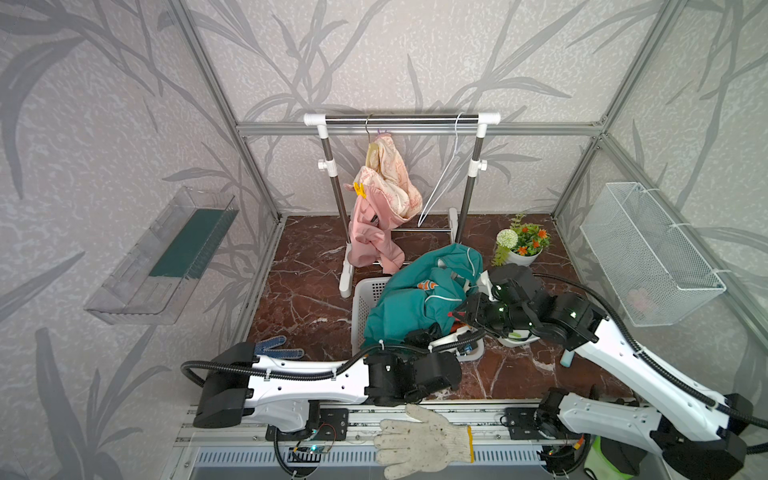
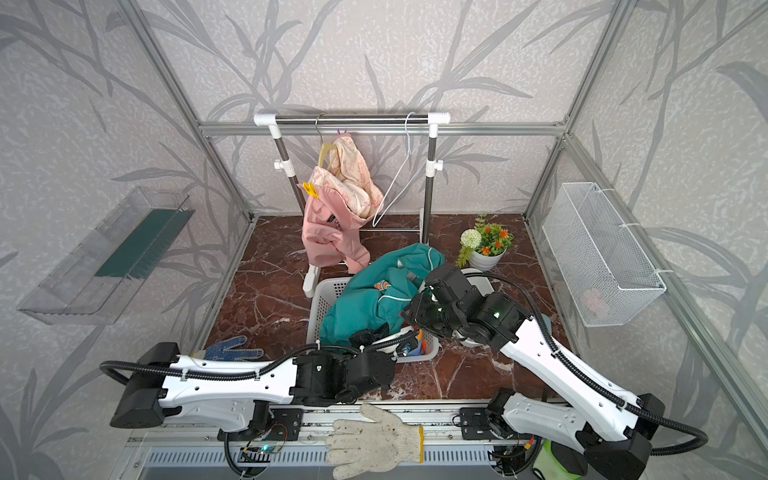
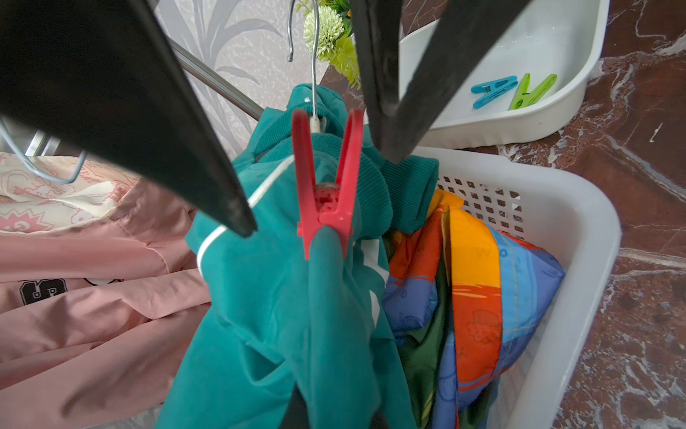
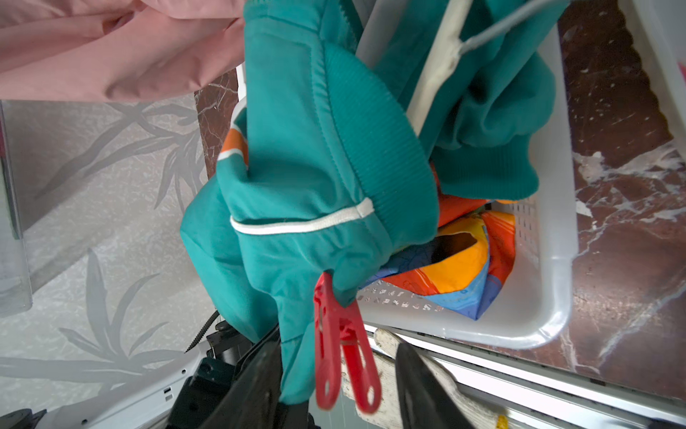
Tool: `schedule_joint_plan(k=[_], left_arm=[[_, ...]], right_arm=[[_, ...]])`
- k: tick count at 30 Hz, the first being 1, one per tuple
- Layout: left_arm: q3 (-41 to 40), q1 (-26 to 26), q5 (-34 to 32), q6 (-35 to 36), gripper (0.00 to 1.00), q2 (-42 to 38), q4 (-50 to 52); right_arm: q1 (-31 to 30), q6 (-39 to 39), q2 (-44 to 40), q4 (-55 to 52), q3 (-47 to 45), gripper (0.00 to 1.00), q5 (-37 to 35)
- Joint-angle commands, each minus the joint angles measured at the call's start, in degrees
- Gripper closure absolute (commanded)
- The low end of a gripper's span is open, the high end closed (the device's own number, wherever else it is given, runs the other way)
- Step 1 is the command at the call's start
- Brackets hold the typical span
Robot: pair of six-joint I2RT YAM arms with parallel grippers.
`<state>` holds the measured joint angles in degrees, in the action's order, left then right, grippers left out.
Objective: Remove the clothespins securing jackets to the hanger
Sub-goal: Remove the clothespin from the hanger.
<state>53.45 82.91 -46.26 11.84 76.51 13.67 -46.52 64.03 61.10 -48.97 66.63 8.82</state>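
Two black fingers (image 3: 237, 208) of the right gripper (image 4: 334, 382) are standing apart on either side of the red clothespin's (image 3: 328, 185) handles, not yet squeezing them. That pin is biting a fold of the teal jacket (image 1: 411, 299), which is draped over the white basket (image 1: 365, 291) in the middle of the floor. The left gripper (image 1: 419, 338) is clamping the teal fabric below the pin, fully closed. A rainbow jacket (image 3: 479, 282) is lying in the basket. At the far rack (image 1: 399, 119), a yellow clothespin (image 1: 360, 190) is pinning the pink jacket (image 1: 370, 237). Blue (image 3: 493, 91) and green (image 3: 532, 91) clothespins are resting in a white tray (image 3: 519, 122) to the right.
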Motion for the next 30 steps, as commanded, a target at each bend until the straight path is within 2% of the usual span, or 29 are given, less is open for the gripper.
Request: schedule_joint_plan(k=[1, 7, 13, 28, 30], left_arm=[[1.7, 0.4, 0.2, 0.8, 1.00, 0.4, -1.6], [2.1, 0.6, -0.2, 1.7, 1.00, 1.0, -2.5], [2.4, 1.0, -0.9, 2.4, 1.00, 1.9, -2.9], [1.2, 1.2, -1.7, 2.1, 1.00, 1.0, -3.3], [0.9, 1.1, -2.0, 1.8, 1.00, 0.8, -3.1]], right_arm=[[-0.3, 0.9, 0.2, 1.5, -0.7, 0.55, 0.5], [-0.3, 1.9, 0.1, 2.7, -1.9, 0.58, 0.8], [-0.3, 2.0, -0.5, 2.4, -2.3, 0.66, -0.7], [1.7, 0.8, -3.8, 1.1, -3.4, 1.00, -4.0], [2.7, 0.5, -4.8, 1.0, -3.6, 1.00, -4.1]])
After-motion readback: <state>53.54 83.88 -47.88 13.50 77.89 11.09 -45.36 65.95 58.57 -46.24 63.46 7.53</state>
